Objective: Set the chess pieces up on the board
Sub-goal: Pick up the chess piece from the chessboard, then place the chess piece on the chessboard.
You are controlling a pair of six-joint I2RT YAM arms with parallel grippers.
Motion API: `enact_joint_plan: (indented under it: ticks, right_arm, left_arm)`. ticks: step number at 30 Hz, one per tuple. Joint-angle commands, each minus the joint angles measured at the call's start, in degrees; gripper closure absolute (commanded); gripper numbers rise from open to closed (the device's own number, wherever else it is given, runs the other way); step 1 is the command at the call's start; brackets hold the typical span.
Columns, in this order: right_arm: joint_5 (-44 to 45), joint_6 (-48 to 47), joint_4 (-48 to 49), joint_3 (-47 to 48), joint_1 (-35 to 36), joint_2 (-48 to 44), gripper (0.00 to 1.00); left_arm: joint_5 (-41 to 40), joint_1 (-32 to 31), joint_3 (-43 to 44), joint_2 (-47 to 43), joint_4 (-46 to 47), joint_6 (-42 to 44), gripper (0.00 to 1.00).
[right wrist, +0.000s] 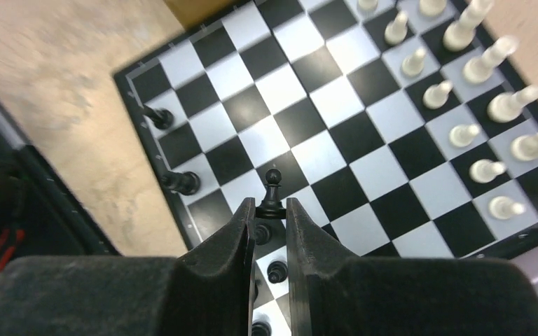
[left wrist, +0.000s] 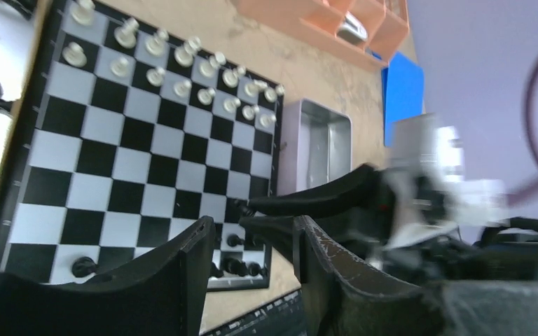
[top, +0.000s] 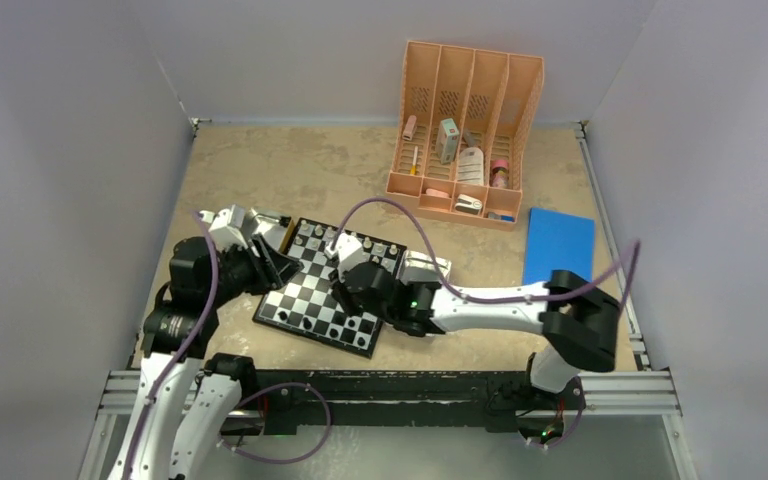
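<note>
White arms (top: 490,308), black joints, trailing purple cables (top: 385,201).

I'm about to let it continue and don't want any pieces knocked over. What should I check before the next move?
1. Black pawn clamped in right gripper: ok.
2. Pawn upright: not ok, it is tilted.
3. Pawn lifted off the board: ok.
4. Left gripper open and empty: ok.
5. White pieces filling both far rows: ok.
6. Other black pieces filling their rows: not ok, squares stand empty.
</note>
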Motion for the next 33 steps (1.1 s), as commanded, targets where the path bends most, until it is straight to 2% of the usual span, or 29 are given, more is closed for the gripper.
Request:
enact_joint_plan:
  ticks: [1, 5, 11, 16, 19, 23, 33]
  right_arm:
    - [1.6, -6.1, 12.5, -5.6, 0.2, -9.9, 0.83]
    - [-1.2, -12.7, 24.0, -14.5, 0.2, -19.7, 0.84]
    - [-4.4, -20.5, 33.6, -23.2, 0.2, -31.5, 0.82]
    - [-5.5, -24.1, 33.5, -25.0, 0.2, -35.7, 0.81]
    - [-7.8, -25.2, 33.2, -24.8, 0.2, -36.4, 0.81]
    - [-11.3, -25.6, 33.2, -24.1, 0.3, -36.2, 0.81]
    - [-15.0, -26.6, 33.5, -22.2, 0.8, -33.6, 0.81]
  left_arm:
    - [11.7, 0.2, 1.5, 5.3, 1.5, -0.8, 0.58]
    - [21.7, 0.2, 2.6, 8.4, 4.0, -3.1, 0.63]
    - [35.8, 0.2, 2.7, 10.4, 11.5, -9.4, 0.68]
    - [41.5, 0.2, 2.3, 13.0, 15.3, -11.6, 0.58]
    - [45.7, 0.2, 0.8, 14.3, 19.9, -14.6, 0.55]
    - [47.9, 0.1, 0.3, 16.4, 22.5, -16.3, 0.57]
    - [47.4, -2.2, -0.5, 20.4, 24.1, -16.2, 0.66]
